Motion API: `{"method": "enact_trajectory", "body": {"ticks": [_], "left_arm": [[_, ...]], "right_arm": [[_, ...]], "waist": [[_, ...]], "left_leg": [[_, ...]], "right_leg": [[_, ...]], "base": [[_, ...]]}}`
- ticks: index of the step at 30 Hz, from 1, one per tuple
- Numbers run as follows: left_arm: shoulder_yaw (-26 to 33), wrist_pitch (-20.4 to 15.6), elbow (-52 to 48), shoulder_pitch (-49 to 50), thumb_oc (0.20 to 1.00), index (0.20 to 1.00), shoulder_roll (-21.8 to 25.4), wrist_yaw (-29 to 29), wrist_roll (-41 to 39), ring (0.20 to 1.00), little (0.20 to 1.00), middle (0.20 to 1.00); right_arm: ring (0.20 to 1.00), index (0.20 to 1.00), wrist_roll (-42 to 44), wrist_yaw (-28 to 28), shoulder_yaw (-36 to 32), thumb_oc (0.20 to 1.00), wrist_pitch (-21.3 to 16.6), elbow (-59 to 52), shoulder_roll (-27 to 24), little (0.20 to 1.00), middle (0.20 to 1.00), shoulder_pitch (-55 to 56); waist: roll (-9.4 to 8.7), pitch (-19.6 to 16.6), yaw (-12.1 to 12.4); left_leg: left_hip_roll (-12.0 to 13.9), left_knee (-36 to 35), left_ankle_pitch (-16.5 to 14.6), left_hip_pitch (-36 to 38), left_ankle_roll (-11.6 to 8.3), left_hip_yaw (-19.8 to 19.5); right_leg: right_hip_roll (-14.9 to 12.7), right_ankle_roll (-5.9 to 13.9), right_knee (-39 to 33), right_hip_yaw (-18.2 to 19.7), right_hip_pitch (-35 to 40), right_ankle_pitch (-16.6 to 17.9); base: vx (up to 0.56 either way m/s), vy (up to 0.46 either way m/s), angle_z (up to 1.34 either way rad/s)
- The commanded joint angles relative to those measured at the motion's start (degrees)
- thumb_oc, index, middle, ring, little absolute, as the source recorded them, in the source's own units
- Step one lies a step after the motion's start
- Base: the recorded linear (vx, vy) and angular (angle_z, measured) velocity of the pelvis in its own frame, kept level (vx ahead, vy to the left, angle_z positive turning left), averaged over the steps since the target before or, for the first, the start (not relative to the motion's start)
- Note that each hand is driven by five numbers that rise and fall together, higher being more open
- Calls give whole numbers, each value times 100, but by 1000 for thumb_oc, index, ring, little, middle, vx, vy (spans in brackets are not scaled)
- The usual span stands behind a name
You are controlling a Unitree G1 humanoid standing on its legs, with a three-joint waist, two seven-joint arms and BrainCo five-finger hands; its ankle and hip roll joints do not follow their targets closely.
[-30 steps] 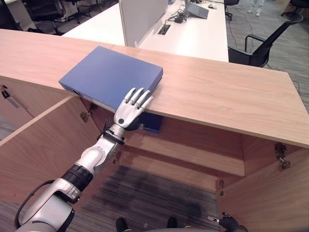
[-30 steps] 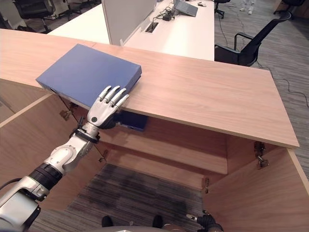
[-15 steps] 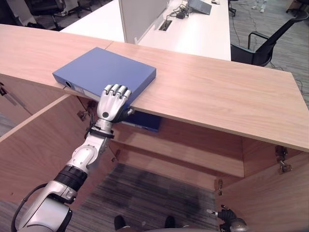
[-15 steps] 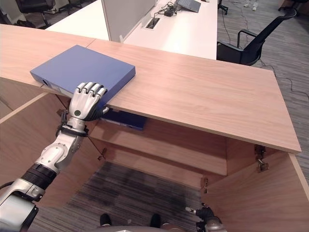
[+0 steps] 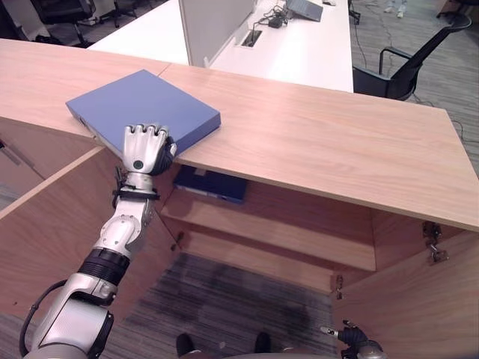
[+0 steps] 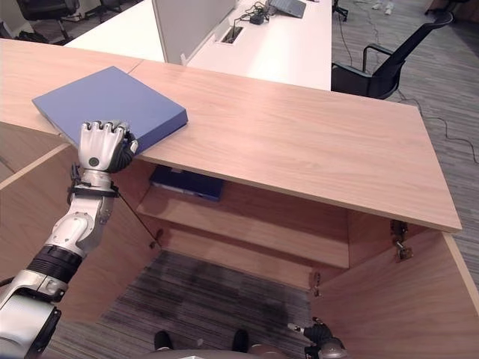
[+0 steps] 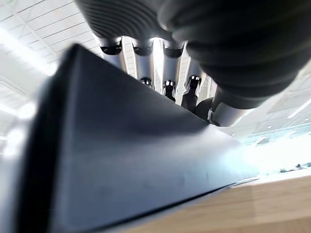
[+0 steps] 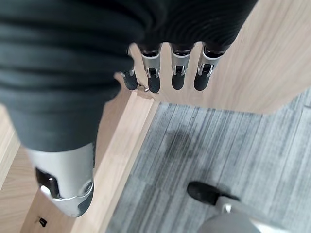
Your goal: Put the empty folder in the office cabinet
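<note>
One blue folder (image 5: 142,108) lies flat on the bench (image 5: 322,142), its near corner overhanging under the left hand (image 5: 146,148), whose fingers curl against that edge, thumb beside them. It looks stiff, light (empty) and smooth, best gripped at this overhang. No writing can be read. The right hand (image 8: 165,73) hangs relaxed.

Robot hand (image 7: 167,73) is closed against folder (image 7: 121,165) (fingers curled).
</note>
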Motion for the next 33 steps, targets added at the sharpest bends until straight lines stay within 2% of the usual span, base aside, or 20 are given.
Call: {"method": "enact_trajectory", "body": {"ticks": [1, 20, 29, 33], "left_arm": [[110, 169, 801, 489, 200, 200, 151, -295, -316, 200, 200, 200], [69, 53, 586, 458, 200, 200, 233, -240, -408, 200, 200, 200], [-278, -361, 275, 163, 200, 200, 164, -364, -688, 200, 200, 200], [-359, -562, 23, 290, 200, 200, -17, -557, -829, 200, 200, 200]], "right_arm": [[1000, 1000, 106, -2, -10, 1000, 17, 15, 18, 1000, 1000, -90], [1000, 1000, 105, -24, 22, 1000, 18, 16, 15, 1000, 1000, -109], [1000, 1000, 117, -77, -11, 1000, 37, 89, -31, 1000, 1000, -98], [1000, 1000, 120, -107, -76, 1000, 94, 142, -4, 1000, 1000, -54]], "waist": [[-297, -229, -61], [-267, -279, -41], [-230, -260, -110], [-219, -257, -155]], "left_leg": [[109, 361, -401, -850, -150, -304], [149, 408, -378, -863, -198, -302], [130, 391, -401, -726, -188, -237], [121, 381, -419, -670, -175, -209]], "right_leg": [[-82, 387, 16, 160, -56, -615], [-50, 334, 16, 230, 9, -671], [-67, 334, 16, 246, 102, -683], [-76, 329, 16, 283, 131, -684]], "base": [[0, 0, 0], [0, 0, 0], [0, 0, 0], [0, 0, 0]]}}
